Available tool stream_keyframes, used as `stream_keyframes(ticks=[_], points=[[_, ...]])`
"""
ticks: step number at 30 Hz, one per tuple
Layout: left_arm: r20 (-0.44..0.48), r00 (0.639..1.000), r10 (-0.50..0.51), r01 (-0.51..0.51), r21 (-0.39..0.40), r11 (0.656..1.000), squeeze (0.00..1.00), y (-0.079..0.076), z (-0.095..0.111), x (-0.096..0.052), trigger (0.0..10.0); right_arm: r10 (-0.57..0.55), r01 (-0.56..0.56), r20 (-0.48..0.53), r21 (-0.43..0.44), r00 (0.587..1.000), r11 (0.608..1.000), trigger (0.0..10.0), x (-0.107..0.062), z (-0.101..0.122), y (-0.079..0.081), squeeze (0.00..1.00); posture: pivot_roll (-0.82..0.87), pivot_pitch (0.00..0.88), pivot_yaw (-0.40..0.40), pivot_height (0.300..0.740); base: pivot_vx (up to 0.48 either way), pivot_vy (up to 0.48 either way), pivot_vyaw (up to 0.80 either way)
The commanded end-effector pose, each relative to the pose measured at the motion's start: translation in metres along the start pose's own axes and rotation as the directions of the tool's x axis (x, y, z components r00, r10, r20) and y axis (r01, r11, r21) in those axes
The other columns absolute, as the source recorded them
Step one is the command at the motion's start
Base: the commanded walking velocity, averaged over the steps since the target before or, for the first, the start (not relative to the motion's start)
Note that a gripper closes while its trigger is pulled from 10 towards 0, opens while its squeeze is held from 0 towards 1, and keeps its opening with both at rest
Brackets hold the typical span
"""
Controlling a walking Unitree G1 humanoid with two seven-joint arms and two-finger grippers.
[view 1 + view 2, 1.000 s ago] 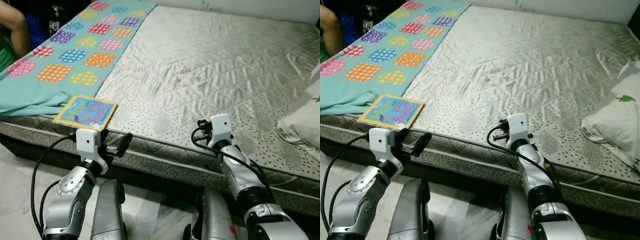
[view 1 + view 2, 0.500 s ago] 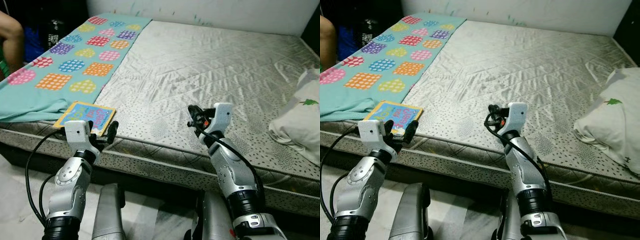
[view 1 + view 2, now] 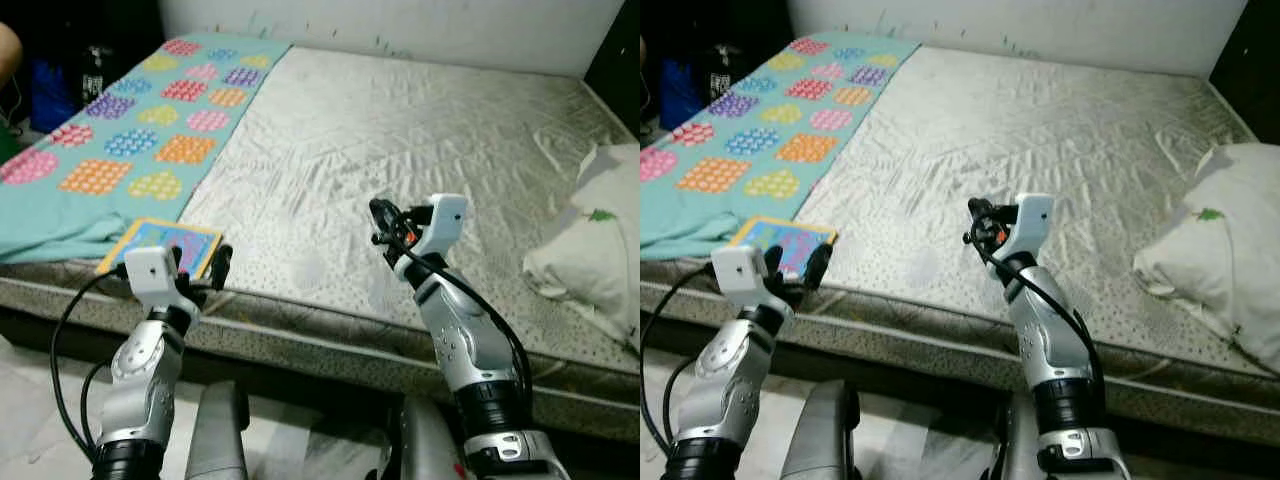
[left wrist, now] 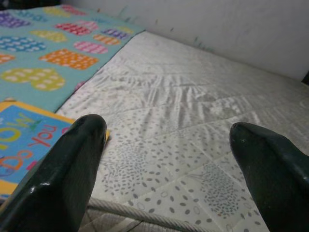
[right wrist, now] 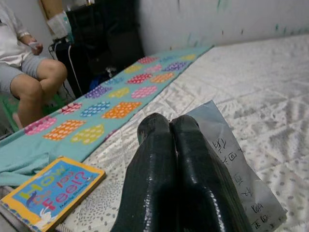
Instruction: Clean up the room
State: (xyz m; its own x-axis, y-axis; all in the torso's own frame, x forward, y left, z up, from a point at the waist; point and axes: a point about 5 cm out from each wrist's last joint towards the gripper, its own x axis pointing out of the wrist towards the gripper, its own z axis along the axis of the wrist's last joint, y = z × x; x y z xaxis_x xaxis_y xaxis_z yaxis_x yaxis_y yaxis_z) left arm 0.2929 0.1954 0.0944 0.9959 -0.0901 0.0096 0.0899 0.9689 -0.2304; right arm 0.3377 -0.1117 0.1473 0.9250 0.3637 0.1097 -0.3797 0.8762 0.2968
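A picture book (image 3: 160,245) with a yellow border and blue cover lies flat at the near left corner of the mattress (image 3: 420,130), beside a teal blanket (image 3: 110,150) with coloured patches. My left gripper (image 3: 200,268) is open at the bed's edge, just right of the book; one finger (image 4: 63,179) overlaps the book's corner (image 4: 29,140) in the left wrist view. My right gripper (image 3: 380,212) is raised over the mattress's front middle, shut on a grey slip of paper (image 5: 236,164) with handwriting.
A white pillow (image 3: 590,255) lies at the mattress's right edge. A white wall (image 3: 400,20) runs behind the bed. In the right wrist view a person (image 5: 29,77) sits beyond the blanket's far side, by dark furniture (image 5: 104,38). Pale floor (image 3: 30,400) lies below the bed.
The camera has tilted up. My right gripper has risen from the bed's edge to above the mattress. My left gripper has come closer to the book.
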Motion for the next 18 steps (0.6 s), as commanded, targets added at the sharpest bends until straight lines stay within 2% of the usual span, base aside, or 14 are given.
stream_keyframes(ticks=[1, 4, 10, 16, 18], points=[[0.025, 1.000, -0.001, 0.001, 0.015, 1.000, 0.00, 0.000, 0.007, -0.001, 10.0, 0.020, -0.020, 0.011, 0.007, 1.000, 1.000, 10.0, 0.000, 0.004, 0.006, 0.00, 0.11, 0.000, -0.047, 0.636, 0.000, 0.000, 0.00], [0.015, 1.000, 0.013, -0.014, 0.023, 1.000, 0.00, 0.005, 0.006, -0.008, 10.0, 0.031, -0.031, 0.000, 0.009, 1.000, 0.999, 10.0, 0.000, 0.000, 0.010, 0.00, 0.11, 0.000, -0.043, 0.654, 0.000, 0.000, 0.00], [-0.001, 1.000, 0.030, -0.030, 0.028, 0.999, 0.00, 0.007, 0.000, -0.014, 10.0, 0.003, -0.003, -0.001, 0.004, 1.000, 1.000, 10.0, -0.005, -0.002, 0.007, 0.00, 0.08, 0.000, -0.006, 0.683, 0.000, 0.000, 0.00], [-0.019, 1.000, 0.010, -0.009, 0.047, 0.999, 0.00, -0.002, -0.002, -0.014, 10.0, -0.060, 0.059, -0.004, -0.002, 0.998, 0.998, 10.0, -0.012, -0.005, -0.001, 0.00, 0.08, 0.000, 0.010, 0.711, 0.000, 0.000, 0.00], [-0.023, 0.999, 0.027, -0.025, 0.060, 0.998, 0.00, 0.001, -0.002, -0.012, 10.0, -0.069, 0.069, -0.007, 0.003, 0.998, 0.998, 10.0, -0.014, -0.007, -0.002, 0.00, 0.08, 0.010, 0.005, 0.720, 0.000, 0.000, 0.00]])
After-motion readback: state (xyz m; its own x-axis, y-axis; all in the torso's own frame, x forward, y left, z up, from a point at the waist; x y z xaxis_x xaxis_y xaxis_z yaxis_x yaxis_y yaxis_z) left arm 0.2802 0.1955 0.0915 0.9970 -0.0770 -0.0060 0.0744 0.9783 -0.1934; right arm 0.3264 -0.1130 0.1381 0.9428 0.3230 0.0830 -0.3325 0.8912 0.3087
